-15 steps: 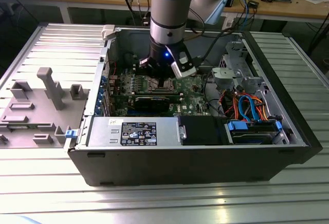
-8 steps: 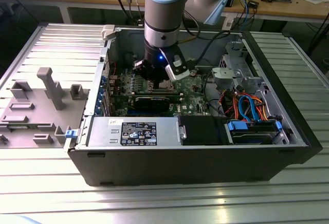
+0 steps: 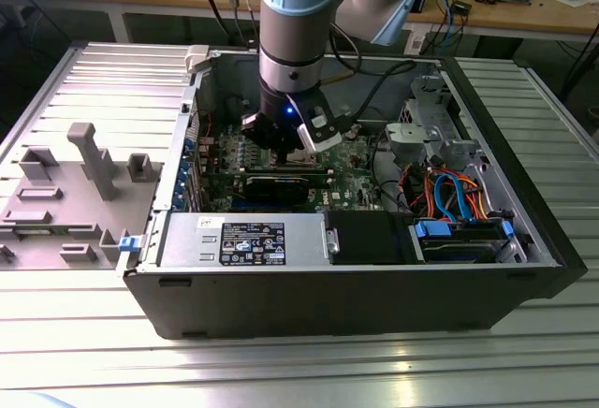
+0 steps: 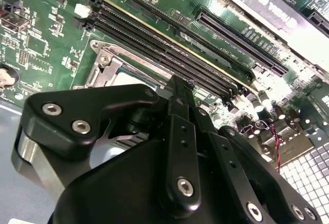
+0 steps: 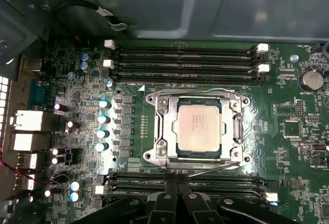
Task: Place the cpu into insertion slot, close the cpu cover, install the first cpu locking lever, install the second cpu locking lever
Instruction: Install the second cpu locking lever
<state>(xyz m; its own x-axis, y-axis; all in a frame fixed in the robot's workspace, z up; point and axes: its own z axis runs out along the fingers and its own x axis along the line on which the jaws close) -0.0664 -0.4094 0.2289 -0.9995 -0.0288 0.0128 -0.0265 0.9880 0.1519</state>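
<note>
**A:** Where was the small square chip with the dull silver-grey metal lid, the cpu (image 5: pixel 199 128)?

**B:** It sat flat in the insertion slot (image 5: pixel 152 99), the shiny-rimmed square socket on the green motherboard (image 5: pixel 293 131). That put it just beyond the tip of the black pincer (image 5: pixel 178 190), near it but not touching. The thin silver sheet-metal cpu cover (image 5: pixel 237 126) appeared to lie down around the chip, whose lid showed through the cover's window.

**A:** And the pincer itself?

**B:** It looked pressed together and held nothing I could see. In the exterior view it hung low inside the open grey computer case (image 3: pixel 524 240). A thin wire locking lever (image 5: pixel 213 167) ran slightly slanted along the socket edge nearest the pincer. I couldn't tell whether it was hooked down.

**A:** How would you expect the chip to handle?

**B:** I'd judge it light, rigid and slick on its metal lid. The fragile part would be the contact field beneath it, so it would want holding by two opposite edges and keeping level. The cover looked like springy sheet metal on a hinge, best pushed on its frame rather than on the chip. The lever was stiff wire and would likely resist.

**A:** Any writing?

**B:** There was faint print on the chip's lid and small white lettering across the board. A white label (image 3: pixel 253 240) sat on the silver box on the far side of the pincer from the arm. I read none of it off.
</note>
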